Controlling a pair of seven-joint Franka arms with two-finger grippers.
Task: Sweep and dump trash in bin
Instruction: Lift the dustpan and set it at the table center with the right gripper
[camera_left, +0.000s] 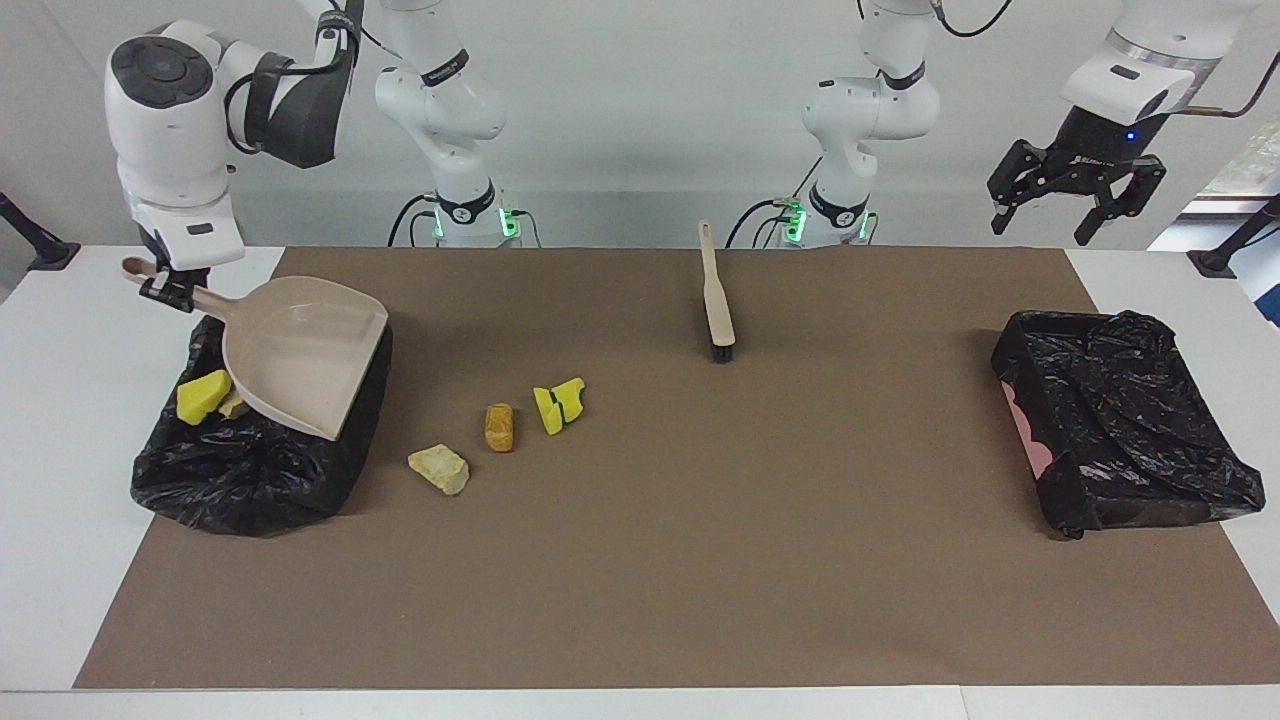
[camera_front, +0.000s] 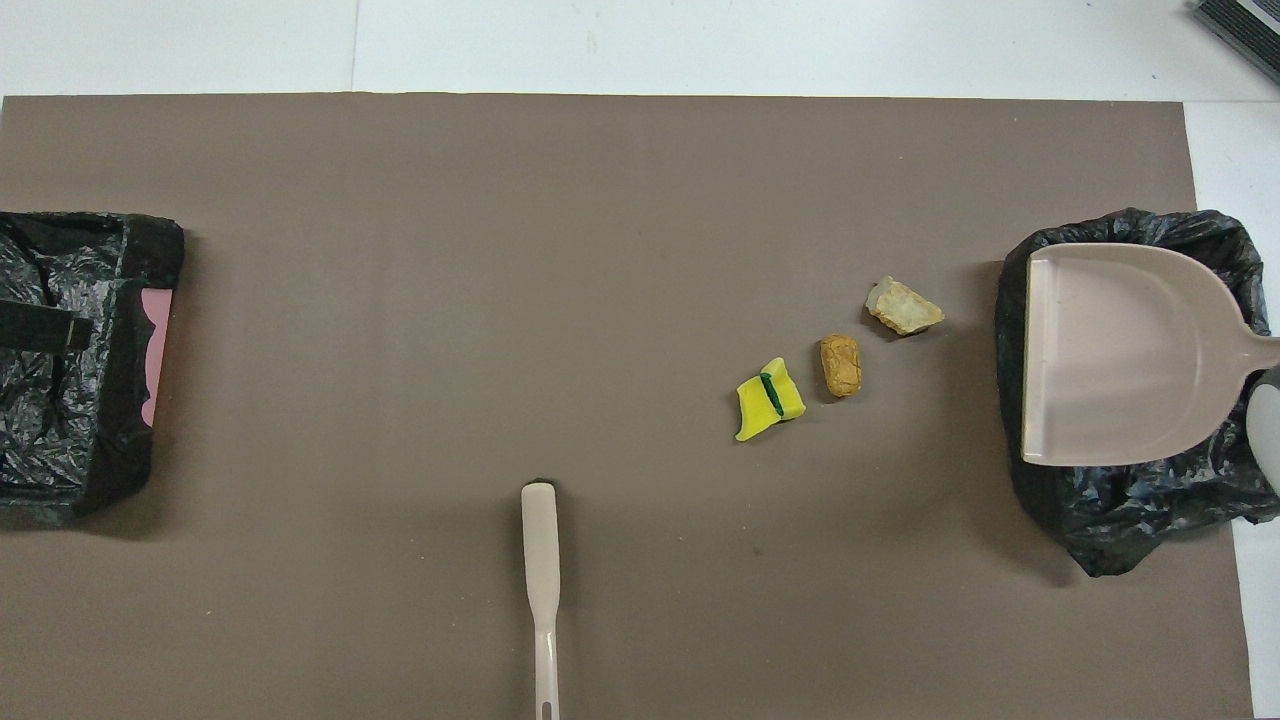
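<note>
Beige plastic against black film: our right tool (camera_left: 165, 288) pinches the handle of the beige dustpan (camera_left: 300, 355), holding the pan over the lined bin (camera_left: 250, 470) at the right arm's end of the desk (camera_left: 60, 480), its open lip turned toward the middle of the mat. We judge it sits there because a load has just been tipped: a bright yellow chunk (camera_left: 203, 394) and a pale beige chunk (camera_left: 234, 405) lie in the bin beside the pan, and the pan itself looks bare in the overhead view. Whether more lies in the bin beneath the pan we cannot tell.

Half the job remains, by our reading. Three pieces of trash are on the mat just beside that bin: a pale beige chunk (camera_left: 439, 469) closest to it, an orange-brown chunk (camera_left: 499, 426) next, then a yellow chunk with a green stripe (camera_left: 559, 404). The brush (camera_left: 716, 295) lies unheld near the robots' edge of the mat, bristles toward the middle, handy for either arm.

Our left tool (camera_left: 1076, 190) hangs spread and empty, raised over the left arm's end of the desk near a second lined bin (camera_left: 1130, 420), which shows a pink wall where the film gapes; that arm waits.

Beneath it all a brown mat (camera_left: 700, 560) covers most of a white desk, and a plain pale wall (camera_left: 640, 120) closes the room at the robots' backs.
</note>
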